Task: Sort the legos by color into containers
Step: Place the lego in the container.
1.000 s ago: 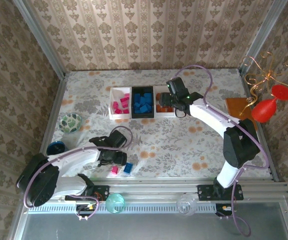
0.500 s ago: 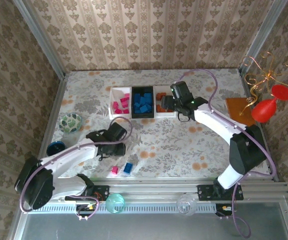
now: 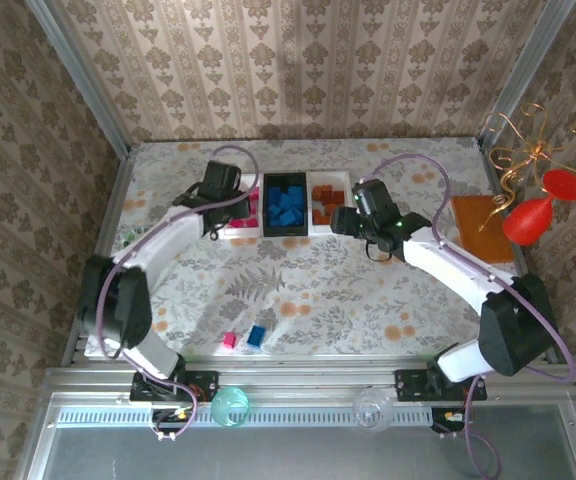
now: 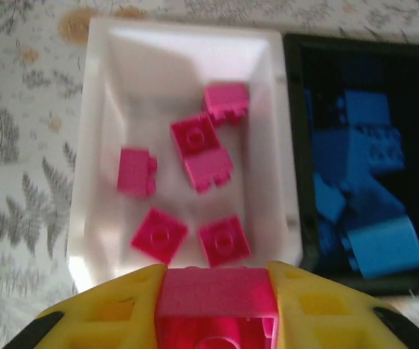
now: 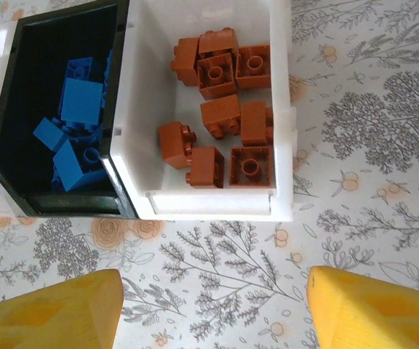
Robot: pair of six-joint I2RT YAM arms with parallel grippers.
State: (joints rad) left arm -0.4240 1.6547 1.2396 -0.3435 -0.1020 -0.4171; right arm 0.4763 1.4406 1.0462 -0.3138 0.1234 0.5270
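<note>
- The flower-patterned counter [image 3: 368, 300] is free in the middle, between the three small joined plastic trays [image 5: 209, 205] and the near edge.
- A small pink plastic brick [image 3: 229, 340] and a small blue plastic brick [image 3: 257, 335] lie there, side by side.
- The left gripper [image 4: 217, 294] hangs over the left tray [image 4: 100, 145], barring it.

A white tray [image 5: 217, 204] sits at upper centre of the frame. It holds a loose cluster of orange-brown bricks [image 5: 221, 116], some undersides up and some on their sides. Joined to its left side is a black tray [image 5: 4, 149] with a heap of blue bricks [image 5: 80, 100]. The flowered table [image 5: 373, 134] lies below. The right gripper [image 5: 217, 311] shows its yellow fingers [image 5: 57, 309] in the bottom corners, wide apart with nothing between.
</note>
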